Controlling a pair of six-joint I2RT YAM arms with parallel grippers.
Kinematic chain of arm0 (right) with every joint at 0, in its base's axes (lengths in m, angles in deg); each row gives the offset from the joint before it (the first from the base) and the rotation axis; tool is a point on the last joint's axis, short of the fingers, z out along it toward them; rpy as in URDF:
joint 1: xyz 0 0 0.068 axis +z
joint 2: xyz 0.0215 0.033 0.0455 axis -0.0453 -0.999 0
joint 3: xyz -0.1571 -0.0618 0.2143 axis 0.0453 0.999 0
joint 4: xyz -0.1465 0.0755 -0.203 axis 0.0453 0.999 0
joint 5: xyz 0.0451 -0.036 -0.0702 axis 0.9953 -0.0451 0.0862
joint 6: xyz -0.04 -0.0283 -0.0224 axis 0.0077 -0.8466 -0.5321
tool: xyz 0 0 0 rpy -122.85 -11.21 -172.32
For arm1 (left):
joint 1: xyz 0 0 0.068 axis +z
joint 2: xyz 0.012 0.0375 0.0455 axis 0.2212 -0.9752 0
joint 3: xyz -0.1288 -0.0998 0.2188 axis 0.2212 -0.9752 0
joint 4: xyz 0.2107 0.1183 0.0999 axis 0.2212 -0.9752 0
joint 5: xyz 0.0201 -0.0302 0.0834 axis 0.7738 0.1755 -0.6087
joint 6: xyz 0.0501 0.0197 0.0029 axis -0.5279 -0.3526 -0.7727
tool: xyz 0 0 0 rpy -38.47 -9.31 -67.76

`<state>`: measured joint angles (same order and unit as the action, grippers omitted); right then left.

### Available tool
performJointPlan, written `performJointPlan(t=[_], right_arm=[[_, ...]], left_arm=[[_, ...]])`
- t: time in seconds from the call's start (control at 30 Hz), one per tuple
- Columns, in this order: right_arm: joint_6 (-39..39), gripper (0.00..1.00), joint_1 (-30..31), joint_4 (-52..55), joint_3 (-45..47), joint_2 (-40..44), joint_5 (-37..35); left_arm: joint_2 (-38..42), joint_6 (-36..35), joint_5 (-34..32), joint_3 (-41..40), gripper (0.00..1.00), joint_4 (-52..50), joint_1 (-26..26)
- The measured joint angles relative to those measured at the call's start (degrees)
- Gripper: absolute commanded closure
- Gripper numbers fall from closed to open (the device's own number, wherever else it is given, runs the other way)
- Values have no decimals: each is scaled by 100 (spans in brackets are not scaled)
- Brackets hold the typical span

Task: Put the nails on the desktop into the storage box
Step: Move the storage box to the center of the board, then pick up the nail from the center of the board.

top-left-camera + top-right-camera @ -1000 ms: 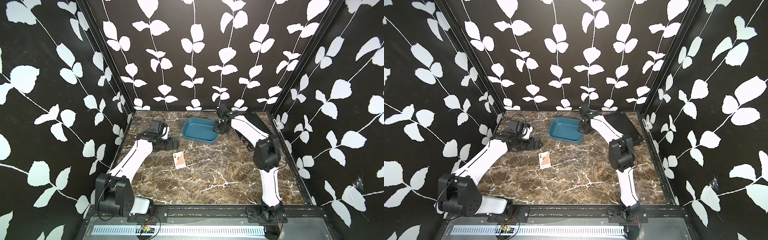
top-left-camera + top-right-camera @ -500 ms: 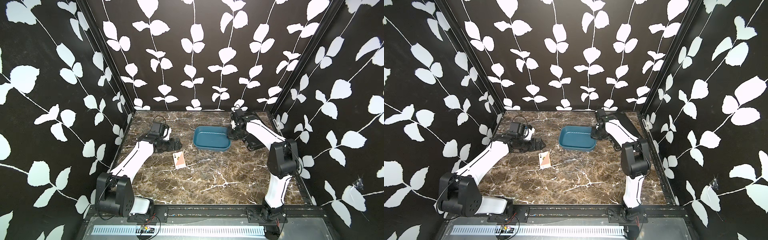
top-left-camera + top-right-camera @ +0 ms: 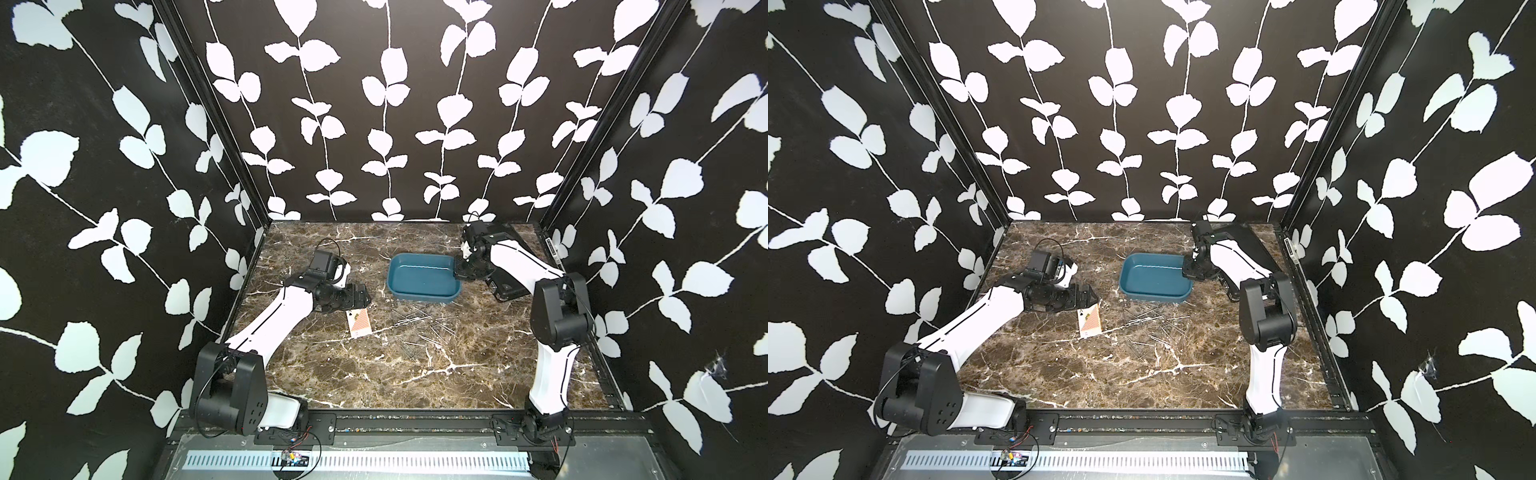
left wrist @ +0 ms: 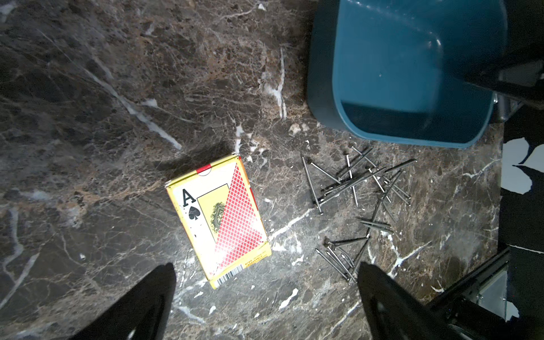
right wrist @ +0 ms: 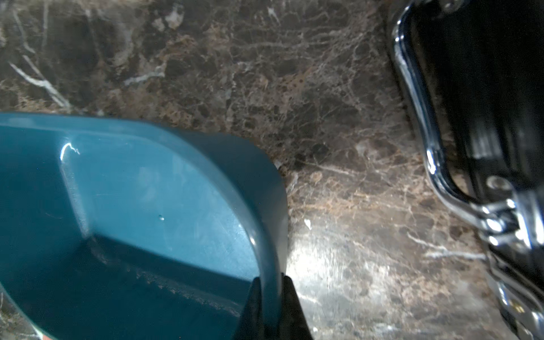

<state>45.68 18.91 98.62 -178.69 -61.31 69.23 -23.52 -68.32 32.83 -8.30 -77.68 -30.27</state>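
Teal-blue rectangular plastic storage box (image 3: 424, 296), rim clamped at 3 o'clock by the right gripper (image 5: 270, 284), now sits farther toward 4 o'clock, close by the thin silvery nails (image 4: 353, 188) at its 6 o'clock on the brown marble desktop (image 3: 374, 374), which should shorten carries for the wide-apart left gripper (image 4: 265, 266).

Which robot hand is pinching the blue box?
The right gripper: its jaws are shut on the storage box rim. The left gripper is wide open near the card pack, holding nothing.
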Motion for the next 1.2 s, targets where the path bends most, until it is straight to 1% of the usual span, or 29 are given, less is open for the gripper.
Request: performJointPlan(t=[0.03,0.07,0.23,0.3,0.37,0.5,0.63,0.77,0.83,1.03,1.2], right_arm=[[0,98,-11,-9,-52,-85,24],[-4,94,-15,-13,-98,-155,46],[-101,62,-46,-11,-214,-278,122],[-151,54,-57,9,-269,-275,138],[-240,49,-74,26,-284,-232,140],[-330,46,-92,111,-271,66,173],[-380,46,-101,81,-39,883,295],[-476,45,-101,81,538,1829,448],[-546,46,-101,101,881,2153,531],[-734,47,-22,264,2035,2767,728],[-726,49,389,306,2800,3154,774]], left_arm=[[0,2,2,0,1,0,0],[0,0,2,0,1,4,0],[0,2,9,0,1,63,-15],[-2,4,20,0,1,101,-50],[-26,7,17,0,1,170,-133],[-254,7,11,131,1,245,-413],[-581,-4,-66,398,1,328,-837],[-723,-15,-131,549,1,407,-1176],[-728,-17,-162,551,1,439,-1320],[-728,-17,-245,457,1,616,-1661],[-715,-79,-348,166,4,581,-1985]])
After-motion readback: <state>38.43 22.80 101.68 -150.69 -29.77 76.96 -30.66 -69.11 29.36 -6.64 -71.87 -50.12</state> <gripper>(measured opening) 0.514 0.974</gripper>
